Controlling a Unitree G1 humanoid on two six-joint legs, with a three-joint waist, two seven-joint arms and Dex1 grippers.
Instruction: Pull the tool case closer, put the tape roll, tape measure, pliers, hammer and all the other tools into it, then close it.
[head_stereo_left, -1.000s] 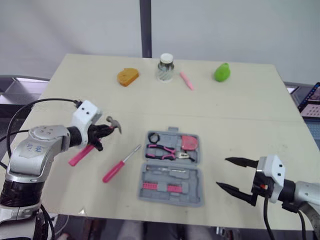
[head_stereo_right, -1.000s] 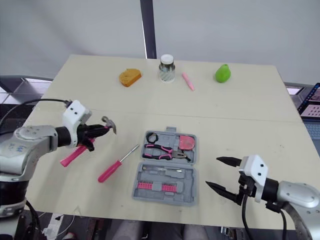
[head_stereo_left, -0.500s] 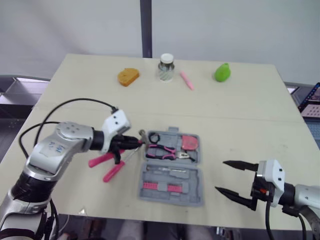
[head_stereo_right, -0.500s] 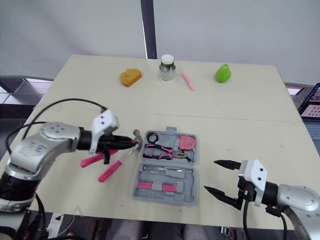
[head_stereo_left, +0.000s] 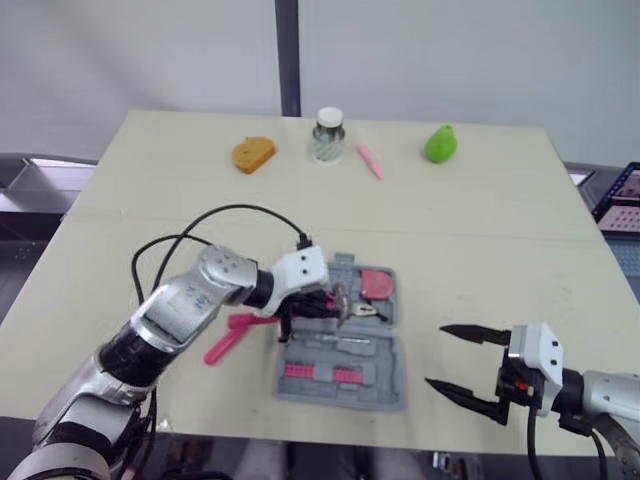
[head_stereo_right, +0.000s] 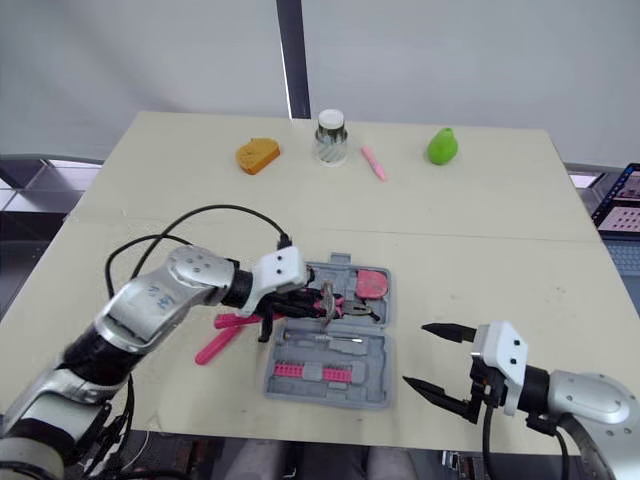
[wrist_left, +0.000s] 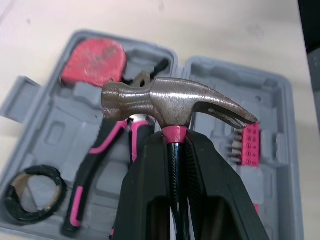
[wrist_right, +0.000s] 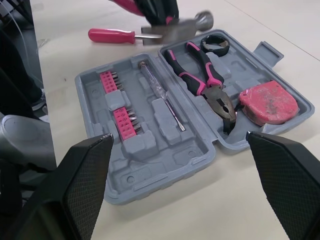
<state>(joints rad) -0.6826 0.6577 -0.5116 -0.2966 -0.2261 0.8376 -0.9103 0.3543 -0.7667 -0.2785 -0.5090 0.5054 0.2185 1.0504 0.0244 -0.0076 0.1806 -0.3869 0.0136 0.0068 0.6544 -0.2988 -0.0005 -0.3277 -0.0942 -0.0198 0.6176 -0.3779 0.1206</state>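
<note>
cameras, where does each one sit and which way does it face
Head eyes: on the head, facing forward and down at the table; both arms show, left gripper holding the hammer over the case, right gripper open.
Left wrist: on the left arm, facing down into the case; its fingers show.
Right wrist: on the right arm, facing the case; its fingers show.
Shared: case and hammer in all.
</note>
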